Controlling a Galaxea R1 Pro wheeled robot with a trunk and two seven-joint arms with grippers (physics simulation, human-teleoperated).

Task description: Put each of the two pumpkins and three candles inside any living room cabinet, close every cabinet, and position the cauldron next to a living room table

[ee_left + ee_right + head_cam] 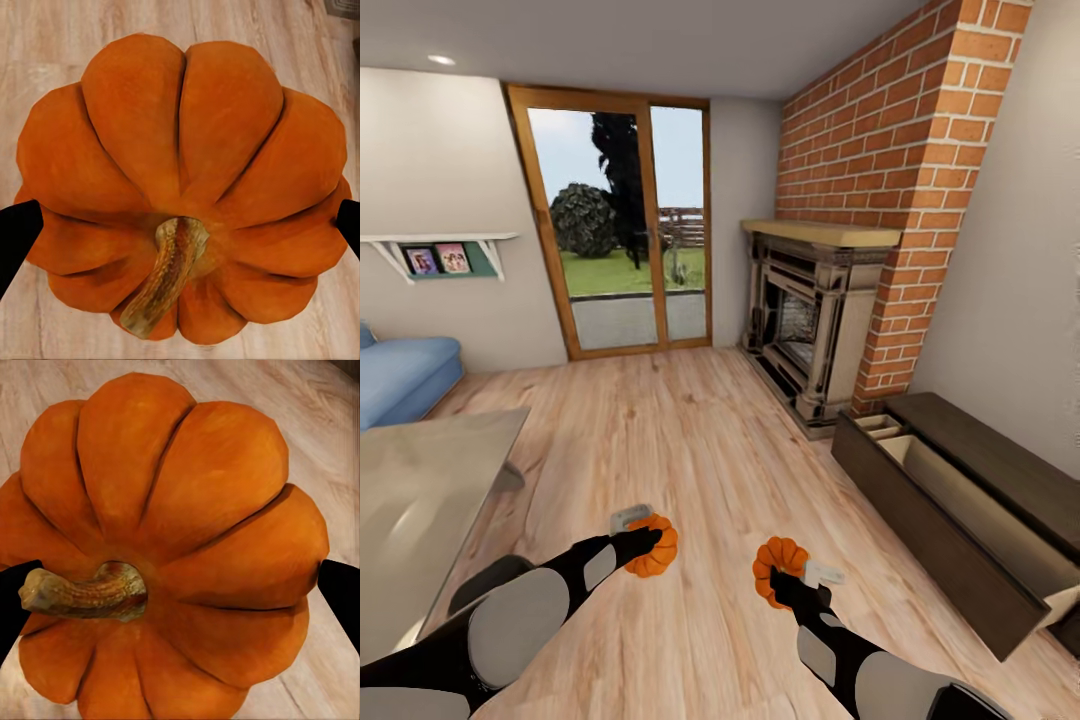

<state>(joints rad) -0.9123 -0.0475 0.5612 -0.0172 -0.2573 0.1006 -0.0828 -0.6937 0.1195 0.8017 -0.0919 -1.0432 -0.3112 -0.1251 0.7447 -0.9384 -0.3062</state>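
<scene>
I hold one pumpkin [651, 547] clamped in the left gripper [647, 543], another pumpkin [780, 566] in the right gripper [788, 577]. The open cabinet [960, 520] drawer lies ahead-right of my right gripper, the nearer one, its long axis running away from me.

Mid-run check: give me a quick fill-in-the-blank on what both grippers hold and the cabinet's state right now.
1. The left gripper is shut on a ____.
2. The right gripper holds another pumpkin over the ____ floor.
3. The cabinet beside the fireplace has its drawer ____.

Missing words: pumpkin; wood; open
</scene>
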